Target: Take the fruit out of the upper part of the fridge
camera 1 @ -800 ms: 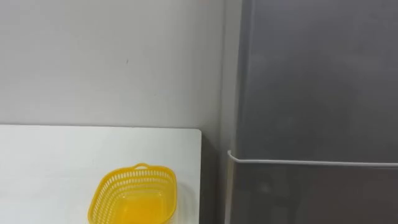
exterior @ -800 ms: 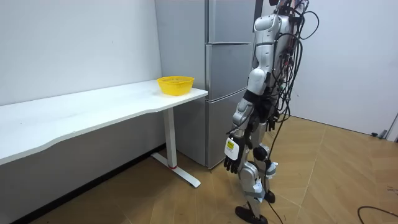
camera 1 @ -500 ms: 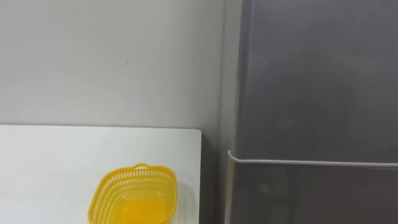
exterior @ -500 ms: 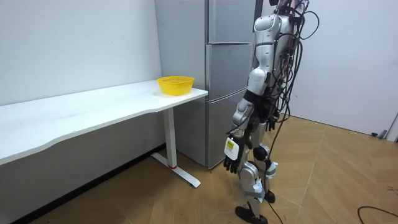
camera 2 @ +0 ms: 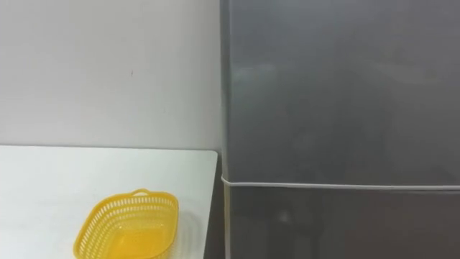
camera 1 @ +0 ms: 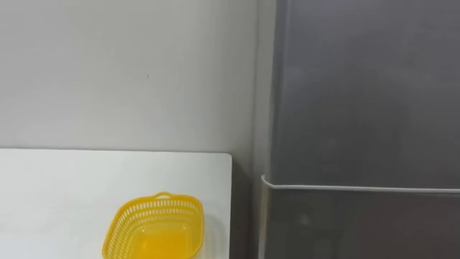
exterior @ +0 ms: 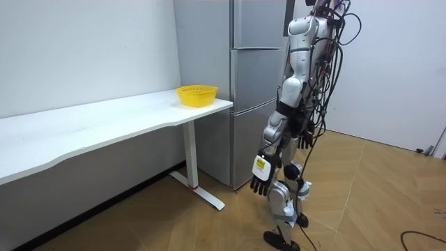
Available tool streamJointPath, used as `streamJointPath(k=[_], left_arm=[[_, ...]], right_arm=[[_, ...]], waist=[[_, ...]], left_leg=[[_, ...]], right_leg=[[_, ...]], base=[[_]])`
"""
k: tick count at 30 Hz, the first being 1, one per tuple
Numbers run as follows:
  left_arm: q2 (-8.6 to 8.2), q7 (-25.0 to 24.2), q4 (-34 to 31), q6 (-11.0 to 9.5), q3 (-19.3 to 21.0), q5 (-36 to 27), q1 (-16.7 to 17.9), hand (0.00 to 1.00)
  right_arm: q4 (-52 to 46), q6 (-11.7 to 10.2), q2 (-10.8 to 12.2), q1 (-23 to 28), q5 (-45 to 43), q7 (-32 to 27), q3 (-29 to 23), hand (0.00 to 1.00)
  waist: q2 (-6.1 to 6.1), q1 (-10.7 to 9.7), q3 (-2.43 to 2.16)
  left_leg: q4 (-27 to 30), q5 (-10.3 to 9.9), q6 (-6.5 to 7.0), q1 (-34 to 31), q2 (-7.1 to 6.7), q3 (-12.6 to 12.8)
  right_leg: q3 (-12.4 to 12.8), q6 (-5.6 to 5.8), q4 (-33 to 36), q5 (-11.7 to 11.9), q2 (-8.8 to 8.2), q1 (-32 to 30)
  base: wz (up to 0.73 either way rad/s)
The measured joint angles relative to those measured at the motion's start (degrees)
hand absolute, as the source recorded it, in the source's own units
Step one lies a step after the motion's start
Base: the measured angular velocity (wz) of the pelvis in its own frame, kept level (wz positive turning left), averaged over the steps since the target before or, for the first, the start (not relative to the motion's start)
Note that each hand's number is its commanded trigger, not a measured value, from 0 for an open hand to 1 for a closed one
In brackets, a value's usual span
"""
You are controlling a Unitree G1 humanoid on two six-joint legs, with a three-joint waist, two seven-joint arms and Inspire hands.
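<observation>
The grey fridge's upper door point(camera 1: 359, 86) is closed and rises right before me; a pale seam point(camera 1: 359, 189) divides it from the lower door point(camera 1: 359, 226). In the room view I stand upright a step from the fridge point(exterior: 254, 28), facing it. My left hand point(exterior: 261, 183) hangs at my side by the thigh, fingers relaxed and holding nothing. A dark shape low at my far hip looks like my right hand point(exterior: 305, 139), mostly hidden by my body.
A white table point(camera 1: 57, 187) stands left of the fridge against the wall, with an empty yellow basket point(camera 1: 154, 229) near its right end. A narrow gap separates the table's edge from the fridge. Bare wooden floor point(exterior: 362, 209) lies behind me.
My torso has leaned slightly away from the fridge and the left hand has swung a little lower. The eye view shifted a touch; the fridge, table and basket have not moved.
</observation>
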Motion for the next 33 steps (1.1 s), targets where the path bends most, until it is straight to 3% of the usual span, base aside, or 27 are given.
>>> streamJointPath(k=[7,13,16,19,22,25,27,30,33], left_arm=[[-0.67,4.42,1.25,-0.02,3.00,-6.40,0.47,0.00],[-0.63,8.62,1.01,0.02,7.54,-13.70,0.60,0.00],[-0.63,11.45,-0.08,-0.35,11.93,-18.53,0.07,0.00],[-0.86,15.51,-5.20,-2.04,15.03,-25.09,0.02,0.00],[-0.95,20.21,-15.36,-3.35,16.22,-30.87,0.06,0.00],[-0.91,24.36,-25.22,-7.41,17.20,-36.57,-0.50,0.00],[-0.84,29.26,-29.33,-10.64,18.38,-36.93,-1.57,0.00],[-0.85,35.59,-31.89,-13.90,19.97,-36.90,-1.78,0.00],[-1.45,40.93,-39.33,-14.44,20.64,-36.90,-0.62,0.00]], right_arm=[[0.00,0.60,0.02,-0.36,0.39,0.05,-0.24,0.00],[-0.38,0.59,-0.12,-0.35,0.69,-0.49,-1.90,0.00],[-0.39,0.56,-0.12,-0.36,0.74,-0.58,-1.90,0.00],[-0.57,0.11,-0.18,-0.31,0.36,-1.00,-2.07,0.00],[-1.20,-0.20,-0.20,-0.10,0.63,-1.02,-3.64,0.00],[-2.36,-1.48,-0.37,0.13,0.45,-1.74,-5.29,0.00],[-2.93,-3.16,-0.47,0.05,0.47,-2.67,-6.39,0.00],[-3.07,-4.87,-0.55,0.06,0.41,-3.85,-6.96,0.00],[-3.94,-5.33,-0.42,1.43,0.23,-4.17,-6.81,0.00]], waist=[[0.02,-0.03,-0.06],[0.21,0.07,-0.21],[0.05,0.27,-0.39],[-0.02,0.32,-0.43],[0.30,0.71,-0.62],[0.47,1.65,-0.70],[0.59,1.73,-0.75],[0.88,1.89,-0.84],[0.93,3.07,-0.90]], left_leg=[[0.12,0.00,0.01,-0.10,0.01,-0.11],[0.14,0.00,0.01,-0.22,0.00,-0.12],[0.01,0.01,0.01,-0.23,0.03,-0.12],[0.00,0.01,0.01,-0.23,0.01,-0.11],[-0.01,0.01,0.01,-0.31,0.02,-0.25],[-0.10,0.01,0.01,-0.26,0.03,-0.23],[-0.14,0.02,0.02,-0.22,0.03,-0.23],[-0.33,0.04,0.03,-0.17,0.02,-0.18],[-0.25,0.04,0.03,-0.76,0.06,-0.29]], right_leg=[[0.03,0.00,0.05,0.01,0.04,-0.06],[0.08,-0.01,-0.05,0.01,0.03,-0.09],[-0.14,-0.08,0.16,0.07,0.04,-0.10],[-0.15,-0.07,0.12,0.07,0.05,-0.04],[-0.62,-0.08,0.10,0.09,0.02,0.00],[-0.60,-0.10,0.07,0.16,0.05,-0.02],[-0.63,-0.10,0.05,0.22,0.08,-0.01],[-0.63,-0.11,0.05,0.24,0.09,-0.16],[-0.64,-0.17,0.07,0.37,0.13,-0.95]], base=[[0.00],[0.00],[0.00],[0.00],[0.02],[-0.01],[0.00],[0.00],[0.00]])
